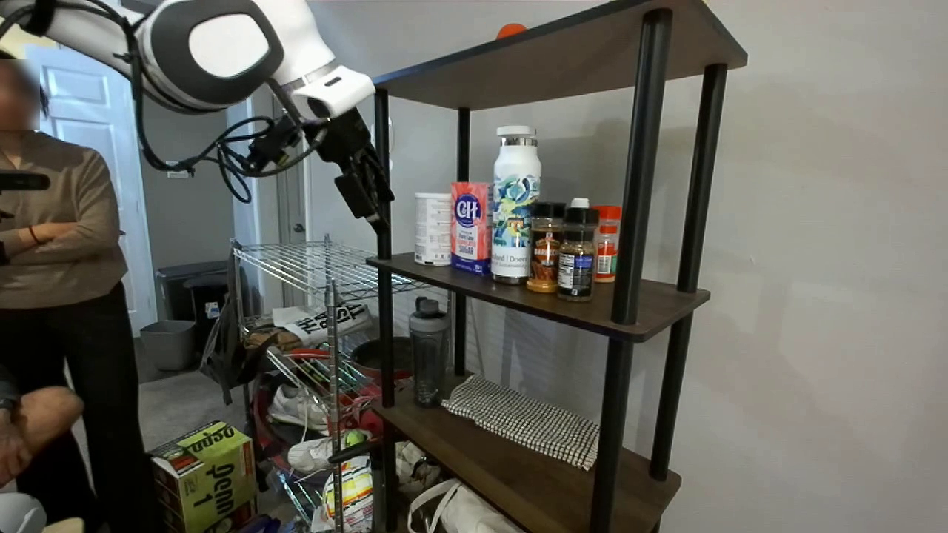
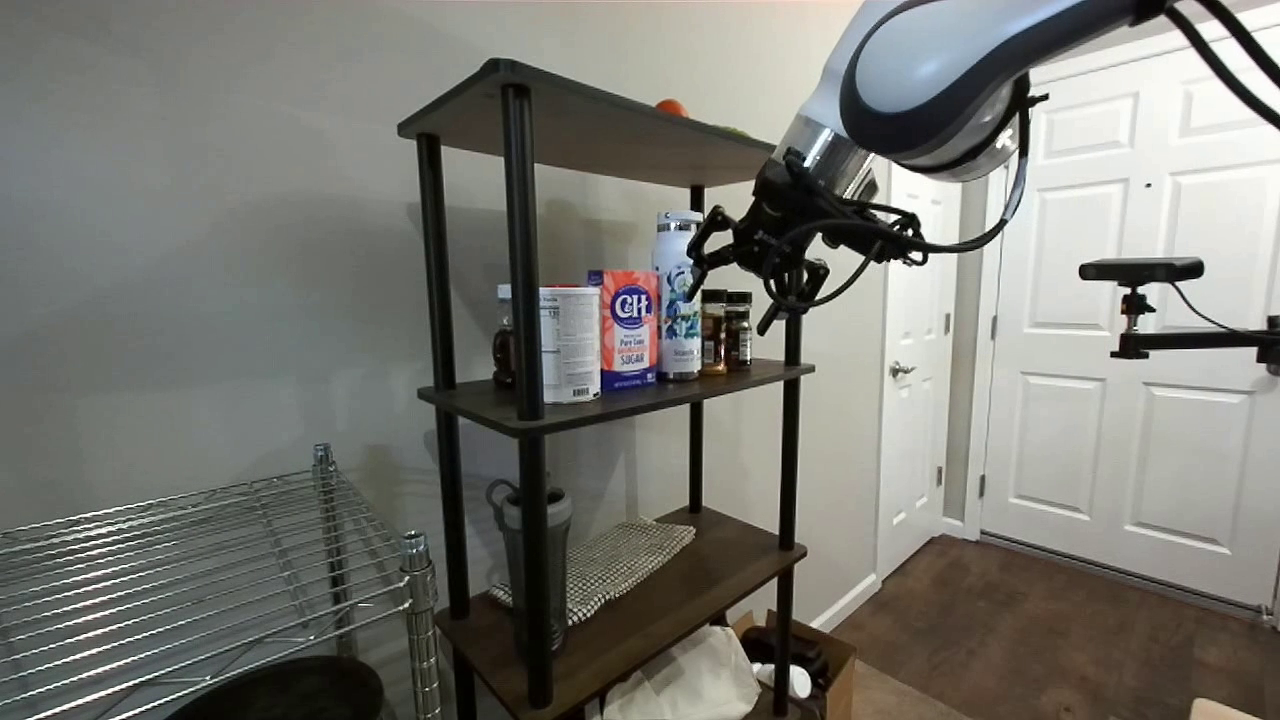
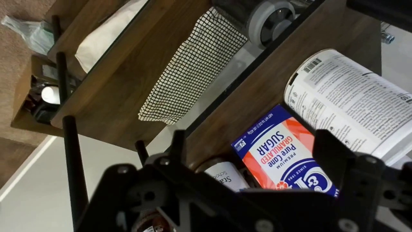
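Note:
My gripper (image 2: pixel 730 307) hangs in front of the middle shelf with its jaws wide apart and nothing between them. In the wrist view, the open gripper (image 3: pixel 252 138) faces a red, white and blue sugar box (image 3: pixel 283 148), which stands beyond the fingertips. On one side of the box is a white canister (image 3: pixel 351 100); on the other is a tall white patterned bottle (image 1: pixel 516 215), partly covered by a finger in the wrist view. Past that bottle stand a barbecue spice jar (image 1: pixel 545 252), a black-capped jar (image 1: pixel 576 259) and a red-capped jar (image 1: pixel 607 244). A dark bottle (image 2: pixel 503 350) sits behind the canister.
Black posts (image 1: pixel 631 178) and the top shelf (image 2: pixel 600 130) frame the middle shelf (image 1: pixel 474 281). Below are a grey shaker bottle (image 1: pixel 429 355) and a checkered cloth (image 1: pixel 526 422). A wire rack (image 2: pixel 200 570) adjoins the unit. A person (image 1: pixel 67 244) stands nearby.

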You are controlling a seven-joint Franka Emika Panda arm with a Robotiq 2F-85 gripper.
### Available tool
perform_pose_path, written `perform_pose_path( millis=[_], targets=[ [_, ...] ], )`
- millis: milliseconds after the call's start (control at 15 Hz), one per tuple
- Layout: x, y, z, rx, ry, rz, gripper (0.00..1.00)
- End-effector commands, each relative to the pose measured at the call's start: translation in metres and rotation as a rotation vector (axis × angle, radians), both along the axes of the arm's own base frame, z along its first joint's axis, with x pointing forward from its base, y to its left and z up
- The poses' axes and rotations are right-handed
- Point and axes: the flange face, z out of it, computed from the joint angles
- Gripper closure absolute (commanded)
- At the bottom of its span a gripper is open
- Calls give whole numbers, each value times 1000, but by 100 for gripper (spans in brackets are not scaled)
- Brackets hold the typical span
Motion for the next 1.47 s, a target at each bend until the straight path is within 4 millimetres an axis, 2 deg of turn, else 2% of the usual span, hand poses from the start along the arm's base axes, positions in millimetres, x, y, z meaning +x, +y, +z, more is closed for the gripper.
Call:
perform_pose_path(
  millis=[0, 333, 600, 800, 1200, 1400],
  targets=[
    [6, 2, -6, 111, 2, -128, 0],
    [24, 12, -22, 224, 46, -366, 0],
    [37, 22, -26, 349, 83, -546, 0],
    [46, 30, -20, 460, 70, -666, 0],
    [58, 32, -5, 666, -73, -858, 0],
    [62, 31, 1, 725, -159, -901, 0]
  ],
)
